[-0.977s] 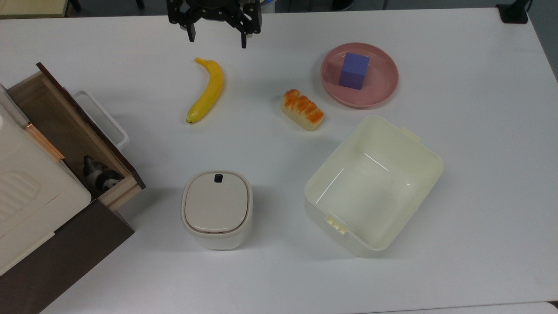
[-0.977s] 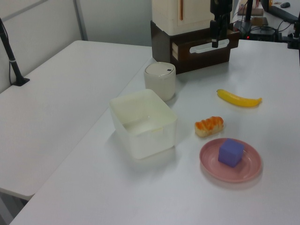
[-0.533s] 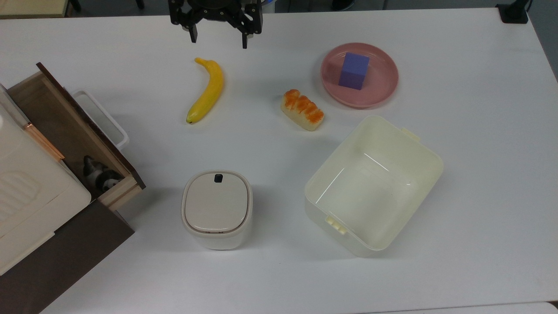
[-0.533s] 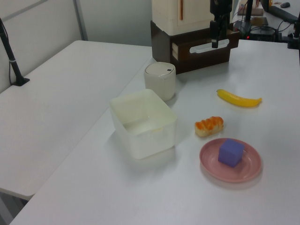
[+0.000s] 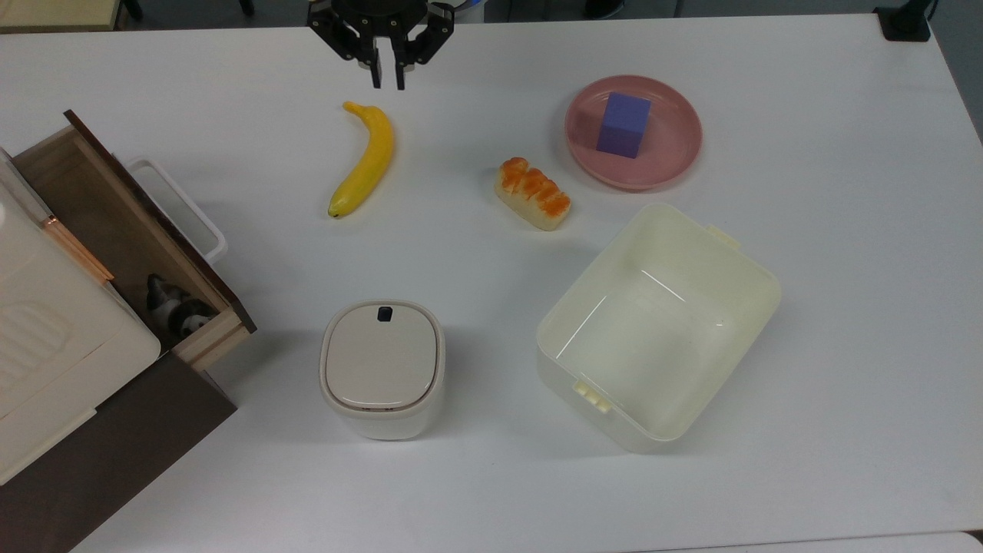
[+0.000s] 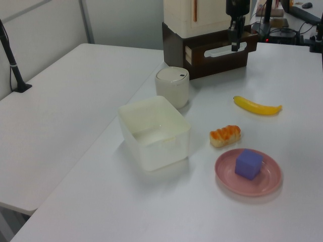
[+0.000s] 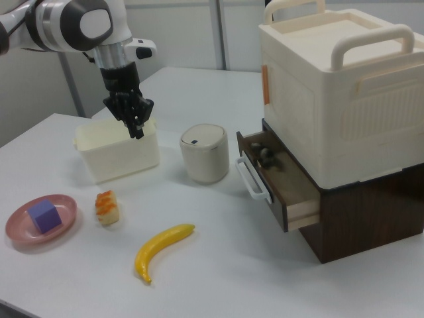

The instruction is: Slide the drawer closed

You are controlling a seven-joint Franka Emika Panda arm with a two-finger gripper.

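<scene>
Change: the gripper point(image 5: 386, 75) had drawn its fingers together; half a second before they stood wide apart, now they were pinched nearly shut on nothing.
Gripper place: above the table's point(image 5: 806, 346) far edge in the top view, beyond the banana point(image 5: 364, 160), well apart from the drawer point(image 5: 127, 230).
Drawer: pulled out of the brown cabinet at the top view's left, its white handle point(image 5: 180, 209) facing the table; a small dark-and-white object point(image 5: 178, 309) lay inside.
Drawer position: unchanged across the last second.
Meaning: probably the fingers closed to make a blunt pusher for the front panel or handle.
Progress: closing not yet begun; the approach remained.
</scene>
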